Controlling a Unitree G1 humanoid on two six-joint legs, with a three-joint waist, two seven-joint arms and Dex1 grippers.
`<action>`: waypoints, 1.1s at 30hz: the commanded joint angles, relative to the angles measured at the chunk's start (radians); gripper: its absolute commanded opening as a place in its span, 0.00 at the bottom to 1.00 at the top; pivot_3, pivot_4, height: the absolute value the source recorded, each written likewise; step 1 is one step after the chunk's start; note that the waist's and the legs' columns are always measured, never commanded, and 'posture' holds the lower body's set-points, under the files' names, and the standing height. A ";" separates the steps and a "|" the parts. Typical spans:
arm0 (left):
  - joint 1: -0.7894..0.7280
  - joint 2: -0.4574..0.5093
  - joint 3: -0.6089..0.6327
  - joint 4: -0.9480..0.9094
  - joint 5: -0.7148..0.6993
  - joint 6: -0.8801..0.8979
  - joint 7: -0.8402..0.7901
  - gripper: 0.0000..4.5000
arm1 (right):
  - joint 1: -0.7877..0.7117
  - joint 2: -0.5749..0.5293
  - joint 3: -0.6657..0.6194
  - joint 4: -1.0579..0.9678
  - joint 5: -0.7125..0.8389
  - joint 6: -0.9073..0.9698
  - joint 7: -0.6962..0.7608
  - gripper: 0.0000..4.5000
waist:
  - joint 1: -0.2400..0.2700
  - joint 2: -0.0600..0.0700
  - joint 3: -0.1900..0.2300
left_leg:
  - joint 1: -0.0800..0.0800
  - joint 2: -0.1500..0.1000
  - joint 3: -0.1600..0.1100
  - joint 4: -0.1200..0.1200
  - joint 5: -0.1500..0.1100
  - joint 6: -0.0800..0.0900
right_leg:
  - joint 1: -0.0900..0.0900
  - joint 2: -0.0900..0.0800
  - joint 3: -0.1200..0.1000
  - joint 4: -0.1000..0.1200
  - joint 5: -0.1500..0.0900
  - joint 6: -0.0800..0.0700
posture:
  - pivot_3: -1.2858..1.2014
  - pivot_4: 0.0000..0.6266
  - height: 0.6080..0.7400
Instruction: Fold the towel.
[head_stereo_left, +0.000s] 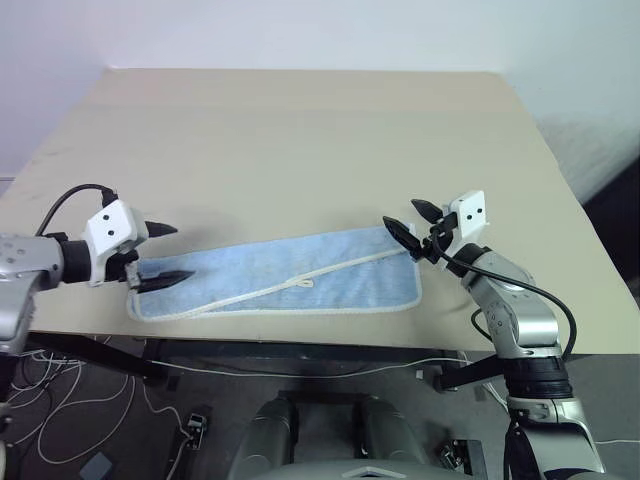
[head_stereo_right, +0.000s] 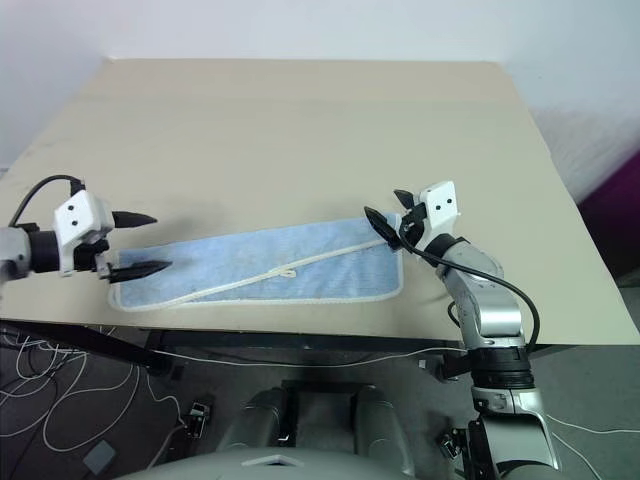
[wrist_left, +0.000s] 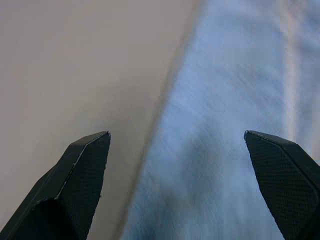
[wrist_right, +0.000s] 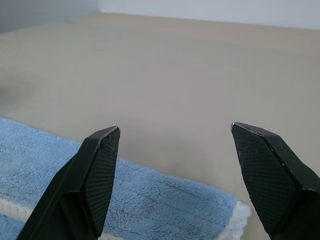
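Observation:
The light blue towel (head_stereo_left: 290, 275) lies folded lengthwise into a long strip near the table's front edge, a white stitched edge and small loop tag (head_stereo_left: 303, 284) running across its top. My left gripper (head_stereo_left: 165, 255) hovers open at the towel's left end, one finger above the bare table and one over its corner. In the left wrist view the towel (wrist_left: 225, 150) lies under one of the open fingers (wrist_left: 85, 170). My right gripper (head_stereo_left: 412, 222) is open just above the towel's far right corner, holding nothing. The right wrist view has that corner (wrist_right: 165, 200) beneath the spread fingers (wrist_right: 100, 170).
The beige table (head_stereo_left: 300, 140) stretches bare behind the towel. Its front edge runs close under the towel. Cables and small items lie on the floor below at the left.

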 joint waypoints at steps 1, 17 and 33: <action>-0.054 0.074 -0.053 0.027 0.024 -0.078 -0.197 1.00 | -0.039 -0.012 -0.003 0.000 0.002 -0.001 0.012 0.83 | 0.000 0.001 0.001 | 0.000 0.000 0.000 0.000 0.000 0.000 | 0.000 0.000 0.000 0.000 0.000 0.000 | 0.52 0.24 1.00; -0.322 0.110 -0.468 0.290 0.316 -0.419 -0.227 1.00 | -0.105 -0.022 0.021 0.039 -0.009 0.020 0.052 0.83 | -0.011 0.001 0.001 | 0.000 0.001 0.000 0.001 0.000 0.000 | 0.000 0.005 0.000 0.001 0.000 0.000 | 0.52 0.24 1.00; -0.298 0.135 -0.551 0.313 0.253 -0.436 -0.227 0.45 | -0.093 -0.011 0.017 0.036 -0.009 0.007 0.024 0.83 | -0.024 0.001 0.001 | 0.000 0.001 0.000 0.001 0.000 0.001 | 0.000 0.005 0.000 0.003 0.000 0.000 | 0.52 0.24 1.00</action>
